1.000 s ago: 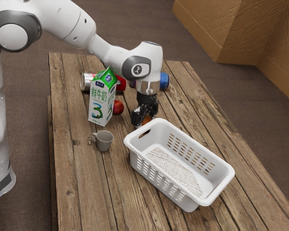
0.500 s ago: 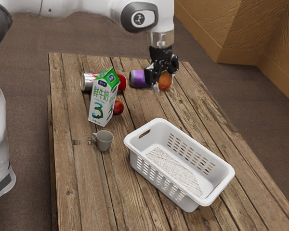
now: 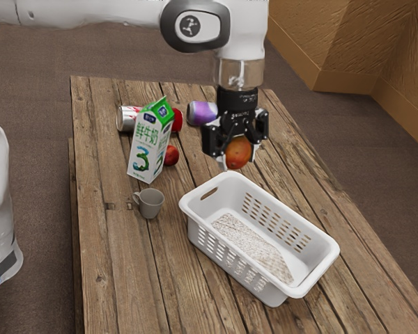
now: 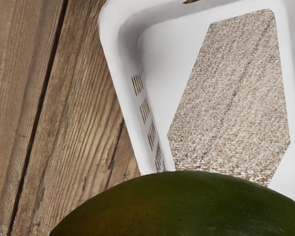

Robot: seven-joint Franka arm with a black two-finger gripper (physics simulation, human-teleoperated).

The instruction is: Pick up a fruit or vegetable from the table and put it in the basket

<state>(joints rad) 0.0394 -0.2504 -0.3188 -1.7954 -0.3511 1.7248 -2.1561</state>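
Holding mango (image 3: 237,154) near white basket (image 3: 316,275), speckled patch (image 3: 253,243) inside

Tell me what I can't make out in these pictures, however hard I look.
- Whether the silver can and the red piece are one thing: exterior view, the carton hides what lies between.
- Carton's smallest print: exterior view, too small.
- The rest of the held fruit: wrist view, cut off by the lower edge.
- Parts of the arm: exterior view, cut off by the upper edge.
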